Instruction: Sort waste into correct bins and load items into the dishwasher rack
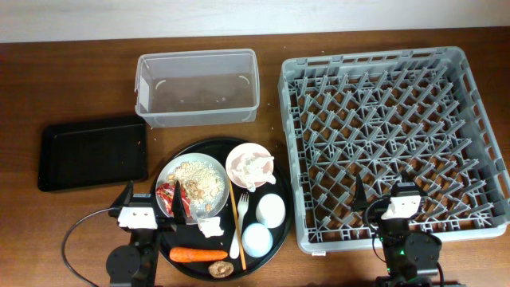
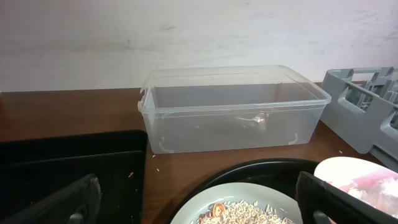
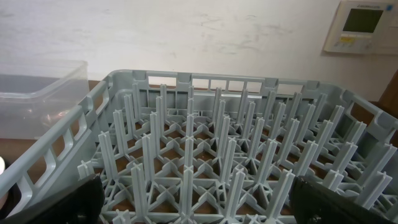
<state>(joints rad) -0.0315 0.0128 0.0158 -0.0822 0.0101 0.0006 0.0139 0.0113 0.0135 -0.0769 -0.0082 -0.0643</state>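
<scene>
We see even, soft indoor light, faint shadows, sharp overhead focus, and slightly blurred fingers [image 2: 68,202] in the wrist views.

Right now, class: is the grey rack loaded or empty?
Empty. Nothing sits in the rack in the overhead or right wrist view.

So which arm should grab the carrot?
Probably left. The left tool hangs open at the edge of the round black tray, close to the carrot. The right tool sits over the dishwasher rack, far across from it.
</scene>
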